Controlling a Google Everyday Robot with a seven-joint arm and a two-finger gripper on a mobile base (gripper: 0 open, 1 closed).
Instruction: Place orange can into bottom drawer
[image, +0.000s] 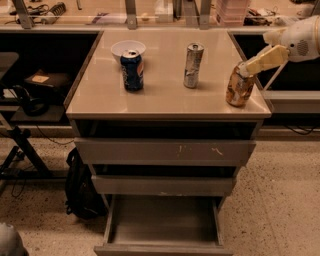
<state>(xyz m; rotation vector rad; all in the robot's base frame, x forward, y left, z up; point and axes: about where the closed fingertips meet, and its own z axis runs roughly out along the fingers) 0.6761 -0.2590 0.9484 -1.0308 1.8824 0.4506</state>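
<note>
The orange can (238, 89) stands near the right front corner of the cabinet top (165, 95). My gripper (246, 68) reaches in from the right, on a white arm with a yellowish end. Its tip is at the can's top rim and hides part of it. I cannot tell whether it holds the can. The bottom drawer (162, 220) is pulled open below, showing a bare grey floor.
A dark blue can (132, 70) stands in front of a white bowl (128, 48) at the back left. A slim silver can (192, 65) stands mid-top. Two upper drawers (165, 151) jut out slightly. A black backpack (80, 186) leans by the cabinet's left side.
</note>
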